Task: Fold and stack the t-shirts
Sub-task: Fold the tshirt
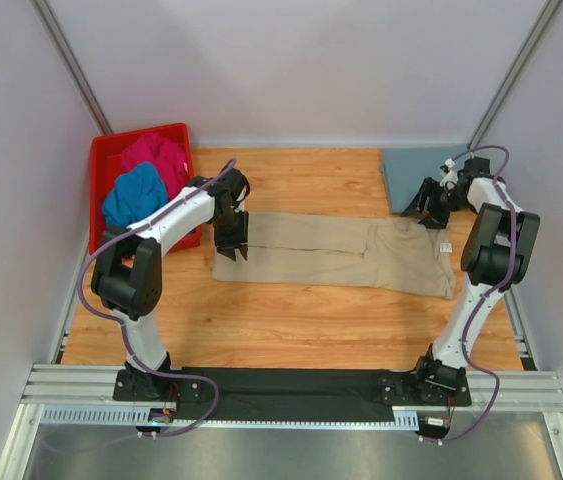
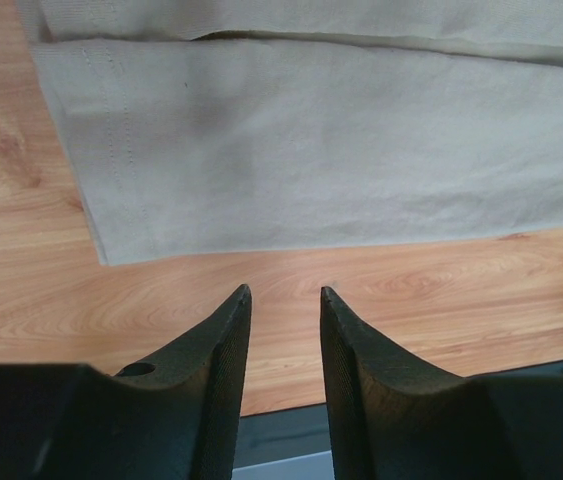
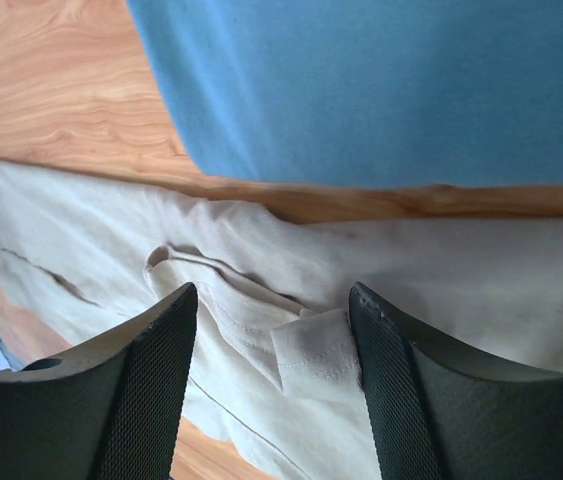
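The beige cloth t-shirt [image 1: 331, 250] lies long-folded mid-frame. The left end effector [image 2: 285, 292] by its hem and the right end effector [image 3: 274, 290] over its collar are spread and empty, seemingly placed to halve it.

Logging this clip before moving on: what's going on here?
A robot is partway through folding shirts. A beige t-shirt lies across the table, its sides folded in. The left gripper is at its hem end, the right gripper over its collar; both are open, holding nothing. A grey-blue shirt lies folded at the far right corner; a magenta shirt and a bright blue shirt sit in the red bin.
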Action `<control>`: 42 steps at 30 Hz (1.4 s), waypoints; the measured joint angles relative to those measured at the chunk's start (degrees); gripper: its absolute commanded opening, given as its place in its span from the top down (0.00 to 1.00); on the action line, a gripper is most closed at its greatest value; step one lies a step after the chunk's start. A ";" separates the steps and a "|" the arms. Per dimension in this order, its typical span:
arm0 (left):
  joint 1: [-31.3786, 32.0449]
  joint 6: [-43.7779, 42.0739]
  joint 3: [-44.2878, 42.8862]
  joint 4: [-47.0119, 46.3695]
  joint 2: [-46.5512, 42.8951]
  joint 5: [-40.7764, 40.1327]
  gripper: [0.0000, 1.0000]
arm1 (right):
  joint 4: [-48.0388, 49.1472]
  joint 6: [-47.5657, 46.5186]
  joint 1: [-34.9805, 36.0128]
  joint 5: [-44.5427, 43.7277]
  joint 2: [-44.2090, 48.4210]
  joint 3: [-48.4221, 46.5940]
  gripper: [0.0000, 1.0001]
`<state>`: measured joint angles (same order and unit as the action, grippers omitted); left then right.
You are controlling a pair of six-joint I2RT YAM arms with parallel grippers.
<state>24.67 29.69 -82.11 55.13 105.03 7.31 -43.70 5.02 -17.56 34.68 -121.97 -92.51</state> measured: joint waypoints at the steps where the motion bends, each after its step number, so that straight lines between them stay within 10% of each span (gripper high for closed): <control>1: 0.00 0.04 0.00 0.00 0.00 -0.09 0.59 | -0.04 -0.35 -0.09 0.98 -0.22 0.00 0.37; 8: 0.02 0.22 0.00 0.09 0.20 -0.70 0.59 | 2.16 -0.24 -0.46 2.64 -0.20 -0.02 0.64; 23: 0.07 1.05 0.00 1.16 5.40 -6.27 0.59 | -4.24 12.07 -1.40 -24.55 10.47 -2.69 0.65; 42: 0.37 0.74 1.86 -0.09 9.64 -10.82 0.60 | -10.21 21.92 -0.33 -42.27 21.11 25.75 0.68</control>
<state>25.04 30.44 -80.25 55.05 114.67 -3.51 -53.91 26.94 -17.89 -7.60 -100.86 -66.76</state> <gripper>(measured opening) 0.400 0.318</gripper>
